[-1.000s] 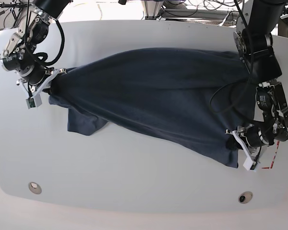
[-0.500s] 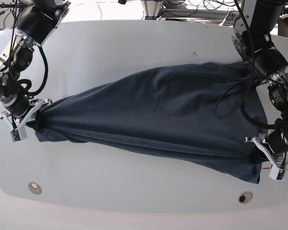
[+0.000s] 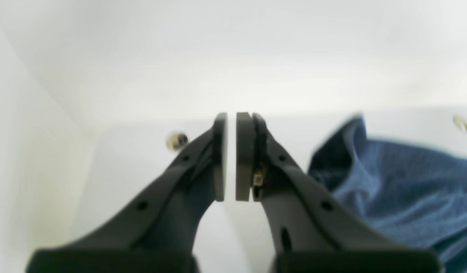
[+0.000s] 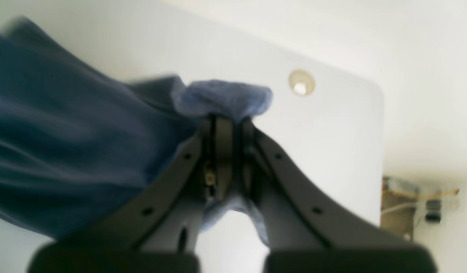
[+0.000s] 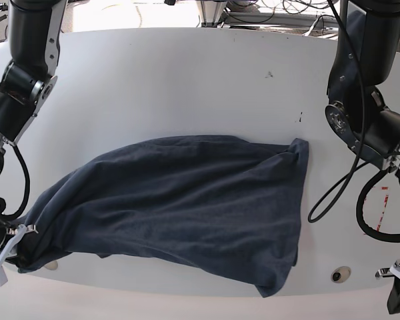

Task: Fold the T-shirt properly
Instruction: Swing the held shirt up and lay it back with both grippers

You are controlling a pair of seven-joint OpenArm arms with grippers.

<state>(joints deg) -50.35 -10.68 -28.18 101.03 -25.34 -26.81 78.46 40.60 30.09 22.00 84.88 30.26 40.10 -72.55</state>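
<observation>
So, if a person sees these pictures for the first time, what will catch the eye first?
First the dark T-shirt, spread rumpled over the near half of the white table. Next the right gripper, at the base view's lower left, shut on a bunched corner of the cloth. The left gripper, at the lower right table edge, is shut with nothing between its pads, and the shirt lies apart from it.
</observation>
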